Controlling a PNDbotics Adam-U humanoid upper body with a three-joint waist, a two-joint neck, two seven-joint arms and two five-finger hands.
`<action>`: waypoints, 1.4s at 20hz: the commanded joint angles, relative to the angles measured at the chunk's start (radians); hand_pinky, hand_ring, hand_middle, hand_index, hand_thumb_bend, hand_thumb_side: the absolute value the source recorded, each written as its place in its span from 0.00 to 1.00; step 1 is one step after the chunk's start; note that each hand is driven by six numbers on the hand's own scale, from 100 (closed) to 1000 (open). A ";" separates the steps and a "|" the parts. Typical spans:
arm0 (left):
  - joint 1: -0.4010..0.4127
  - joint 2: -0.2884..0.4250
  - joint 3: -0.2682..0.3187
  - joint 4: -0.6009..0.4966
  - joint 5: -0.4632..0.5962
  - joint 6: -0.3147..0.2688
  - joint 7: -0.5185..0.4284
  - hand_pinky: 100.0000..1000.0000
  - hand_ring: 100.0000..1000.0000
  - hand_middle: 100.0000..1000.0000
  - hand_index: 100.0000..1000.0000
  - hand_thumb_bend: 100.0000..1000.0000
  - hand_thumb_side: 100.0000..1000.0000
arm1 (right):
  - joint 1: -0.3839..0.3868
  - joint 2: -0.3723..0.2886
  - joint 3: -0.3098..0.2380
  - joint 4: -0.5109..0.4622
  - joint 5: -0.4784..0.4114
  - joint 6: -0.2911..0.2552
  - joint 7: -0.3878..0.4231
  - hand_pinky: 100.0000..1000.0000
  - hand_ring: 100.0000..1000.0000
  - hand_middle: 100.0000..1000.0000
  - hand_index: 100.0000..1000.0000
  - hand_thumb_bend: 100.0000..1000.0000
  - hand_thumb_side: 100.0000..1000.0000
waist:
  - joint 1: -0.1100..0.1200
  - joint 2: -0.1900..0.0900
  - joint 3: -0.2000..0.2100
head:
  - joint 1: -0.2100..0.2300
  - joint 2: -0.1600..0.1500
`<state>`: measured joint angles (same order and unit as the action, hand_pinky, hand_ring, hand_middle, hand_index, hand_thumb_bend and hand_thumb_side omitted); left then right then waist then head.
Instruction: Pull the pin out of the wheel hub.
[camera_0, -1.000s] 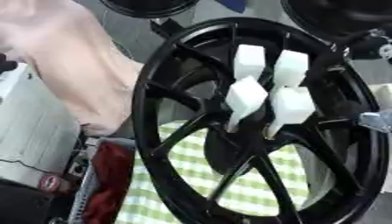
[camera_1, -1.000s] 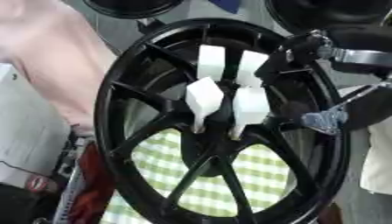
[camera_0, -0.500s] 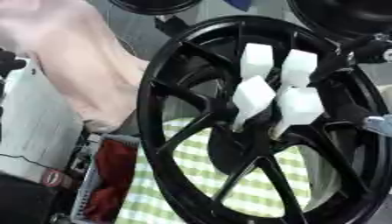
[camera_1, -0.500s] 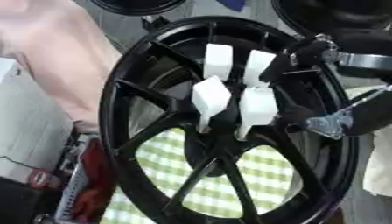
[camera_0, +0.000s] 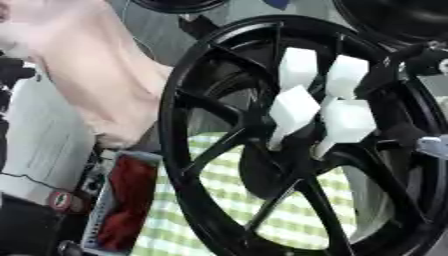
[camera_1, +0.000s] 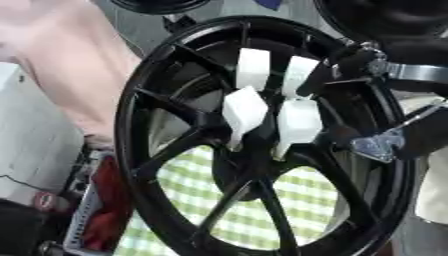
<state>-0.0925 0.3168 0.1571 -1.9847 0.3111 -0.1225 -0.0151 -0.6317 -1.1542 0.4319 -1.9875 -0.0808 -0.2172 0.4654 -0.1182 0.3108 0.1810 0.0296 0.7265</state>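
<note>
While the black wheel hub (camera_1: 254, 145) lay nearly flat across the middle of both views, four white pins (camera_1: 244, 111) stuck out of its centre in a tight cluster, two above and two below, each a blocky white head on a thinner stem. They sat just beside one another, seated around the hub's dark middle where the spokes met. Behind the spokes lay a green and white checked cloth (camera_1: 289, 195).

From the right side came the robot's right hand (camera_1: 350, 60), black with a silver band (camera_1: 411, 71) at the wrist. Its dark fingers reached over the rim toward the upper right pin (camera_1: 297, 75) and lay close against it, but I could not tell whether they were curled round it or merely beside it, nor how wide the hand stood. A silver bracket (camera_1: 378, 146) of the arm showed lower down, in front of the rim.

At the left a pale pink cloth (camera_0: 96, 90) hung down, and below it a red thing lay in a light tray (camera_0: 122, 200). The left hand showed at the left edge of the left eye's view.
</note>
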 joint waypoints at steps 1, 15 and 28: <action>-0.008 0.009 -0.002 -0.015 -0.009 0.004 0.001 1.00 0.69 0.61 0.84 0.00 0.78 | -0.020 -0.015 -0.004 -0.012 0.007 0.005 0.003 0.82 0.77 0.73 0.86 0.07 0.26 | 0.004 -0.011 -0.002 | 0.002 -0.011; -0.005 0.003 -0.003 -0.015 -0.018 0.011 0.000 1.00 0.69 0.61 0.84 0.00 0.78 | -0.049 -0.003 0.026 -0.012 0.044 0.047 0.013 0.80 0.75 0.71 0.86 0.10 0.26 | 0.000 -0.010 -0.007 | -0.012 -0.018; -0.005 -0.001 -0.006 -0.015 -0.027 0.017 -0.005 1.00 0.69 0.61 0.84 0.00 0.79 | -0.077 0.011 0.051 -0.012 0.068 0.104 0.041 0.77 0.73 0.69 0.86 0.13 0.29 | -0.007 -0.003 -0.007 | -0.012 -0.020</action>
<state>-0.0924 0.3080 0.1517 -1.9847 0.2893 -0.1077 -0.0189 -0.7039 -1.1297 0.4790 -1.9933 -0.0244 -0.1215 0.5017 -0.1312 0.3169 0.1730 0.0185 0.7180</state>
